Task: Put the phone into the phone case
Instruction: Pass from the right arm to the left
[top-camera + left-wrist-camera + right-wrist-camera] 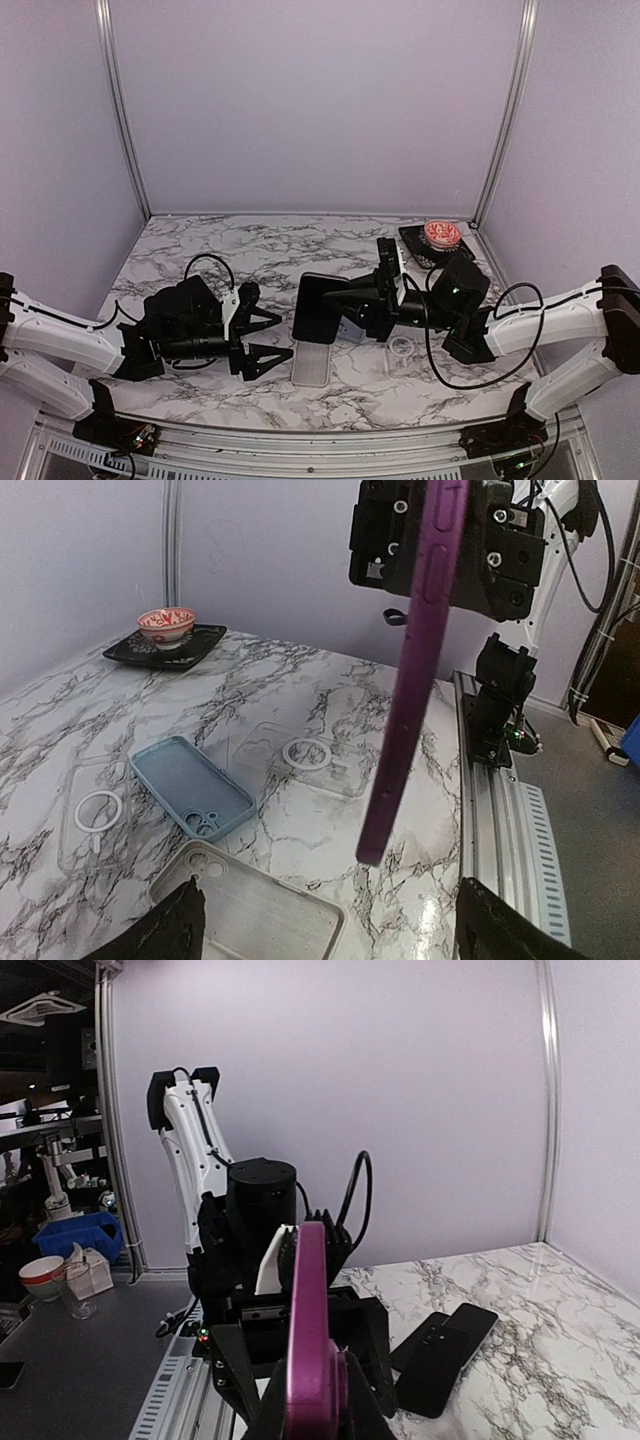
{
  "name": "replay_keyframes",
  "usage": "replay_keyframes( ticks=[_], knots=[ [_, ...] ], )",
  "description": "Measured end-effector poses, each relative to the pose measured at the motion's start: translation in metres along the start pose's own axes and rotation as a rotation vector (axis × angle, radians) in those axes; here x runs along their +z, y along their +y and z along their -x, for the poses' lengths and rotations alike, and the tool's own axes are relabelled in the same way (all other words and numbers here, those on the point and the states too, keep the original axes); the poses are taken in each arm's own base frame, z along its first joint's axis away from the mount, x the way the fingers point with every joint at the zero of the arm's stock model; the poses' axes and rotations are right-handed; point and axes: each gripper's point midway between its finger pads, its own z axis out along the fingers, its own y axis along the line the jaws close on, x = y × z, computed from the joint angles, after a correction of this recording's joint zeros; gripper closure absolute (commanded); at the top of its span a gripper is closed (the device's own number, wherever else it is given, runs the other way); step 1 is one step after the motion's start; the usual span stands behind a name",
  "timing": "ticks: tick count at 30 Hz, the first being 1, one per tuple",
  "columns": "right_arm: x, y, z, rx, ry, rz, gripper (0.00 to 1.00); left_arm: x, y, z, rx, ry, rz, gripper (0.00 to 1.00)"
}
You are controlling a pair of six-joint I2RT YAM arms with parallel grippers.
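Scanning from above, you see the phone [320, 308] off the worktop [180, 260], clamped edge-up in the right end effector [345, 305]. A frosted case [312, 365] lies at its 6 o'clock. The left end effector [268, 340] sits at 9 o'clock, fingers apart and empty, just beside that case. You have four cases: the frosted one, a blue case [192, 800], a clear ringed case [95, 815] and a second clear ringed case [305, 755]. One bowl [441, 233] sits on one black tray [418, 245] at 2 o'clock.
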Motion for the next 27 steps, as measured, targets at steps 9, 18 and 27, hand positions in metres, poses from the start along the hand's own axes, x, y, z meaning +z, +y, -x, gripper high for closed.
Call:
replay_keyframes(
  ticks=[9,18,27],
  knots=[
    [0.008,0.019,-0.012,-0.025,0.011,0.115,1.00,0.013,-0.015,0.015,0.031,-0.040,-0.105,0.52],
    [0.014,0.022,-0.014,-0.031,0.003,0.159,1.00,0.015,-0.040,0.012,0.045,-0.027,-0.235,1.00],
    [0.017,0.017,-0.015,-0.048,0.045,0.150,0.72,0.016,-0.042,0.009,0.078,-0.023,-0.238,1.00]
  ],
)
